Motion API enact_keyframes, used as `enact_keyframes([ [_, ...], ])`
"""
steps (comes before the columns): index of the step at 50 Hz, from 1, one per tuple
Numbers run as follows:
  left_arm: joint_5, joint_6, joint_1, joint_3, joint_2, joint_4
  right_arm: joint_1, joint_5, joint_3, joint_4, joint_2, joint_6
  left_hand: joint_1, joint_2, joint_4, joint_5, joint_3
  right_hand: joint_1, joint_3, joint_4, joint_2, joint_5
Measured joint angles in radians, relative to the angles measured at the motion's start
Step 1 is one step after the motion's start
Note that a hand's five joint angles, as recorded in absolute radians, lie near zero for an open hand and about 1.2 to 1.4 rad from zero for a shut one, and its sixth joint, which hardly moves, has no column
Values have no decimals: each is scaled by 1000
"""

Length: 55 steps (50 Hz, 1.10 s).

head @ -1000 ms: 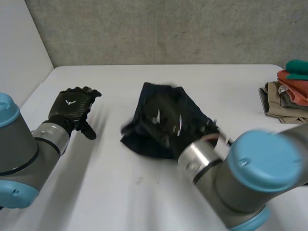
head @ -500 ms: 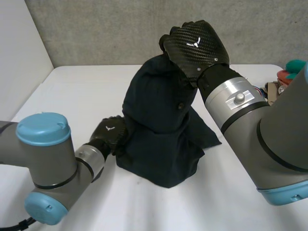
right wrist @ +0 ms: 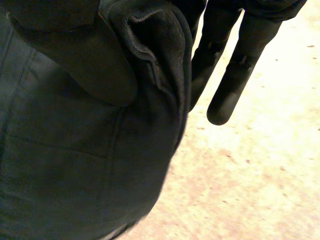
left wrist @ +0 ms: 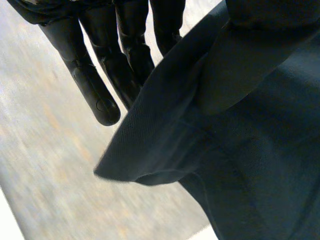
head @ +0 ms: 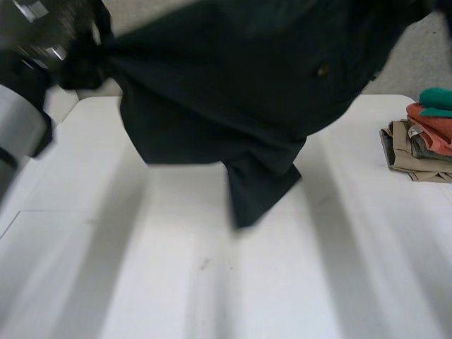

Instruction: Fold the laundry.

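A dark garment [head: 233, 92] hangs stretched side to side above the desk [head: 212, 282], lower end dangling, with the left robot hand [left wrist: 125, 55] and right robot hand [right wrist: 235, 65] pinching opposite ends of its top edge.

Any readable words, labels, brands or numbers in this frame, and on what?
None. The garment shows a plain button but no label or print. The folded stack and the table carry no writing.

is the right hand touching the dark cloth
Touching: right wrist view shows the right hand pinching a fold of the cloth between thumb and fingers.
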Motion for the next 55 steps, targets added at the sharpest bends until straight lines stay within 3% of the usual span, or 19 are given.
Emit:
enact_keyframes([
  [5, 3, 62, 3, 68, 79, -68, -54, -7, -92, 137, -18, -13, 0, 0, 0, 0, 3, 0, 3, 0, 1, 0],
  [11, 2, 133, -2, 111, 37, -121, -103, -17, -145, 260, 61, -66, 0, 2, 0, 0, 3, 0, 3, 0, 1, 0],
  [21, -15, 266, -15, 256, -335, -123, -109, -14, -189, 289, 330, -126, 0, 2, 1, 0, 3, 0, 3, 0, 1, 0],
  [27, -56, 316, -27, 531, -567, -46, -106, -5, -267, 62, 482, -74, 0, 3, 2, 0, 3, 0, 3, 0, 1, 0],
  [30, -81, 337, -31, 715, -648, 54, -104, 13, -310, -151, 527, -33, 0, 3, 5, 0, 3, 0, 3, 0, 1, 0],
  [34, -105, 353, -38, 883, -686, 203, -101, 42, -341, -429, 548, -2, 0, 3, 5, 0, 3, 0, 3, 0, 1, 0],
  [38, -124, 359, -49, 942, -681, 302, -98, 56, -347, -604, 551, 14, 0, 3, 5, 0, 3, 0, 3, 0, 1, 0],
  [43, -149, 358, -64, 865, -649, 321, -97, 55, -316, -643, 549, 31, 0, 3, 5, 0, 3, 0, 3, 0, 1, 0],
  [55, -148, 346, -82, 225, -539, 363, -111, -16, -22, -505, 584, 49, 0, 3, 5, 13, 3, 0, 3, 0, 1, 0],
])
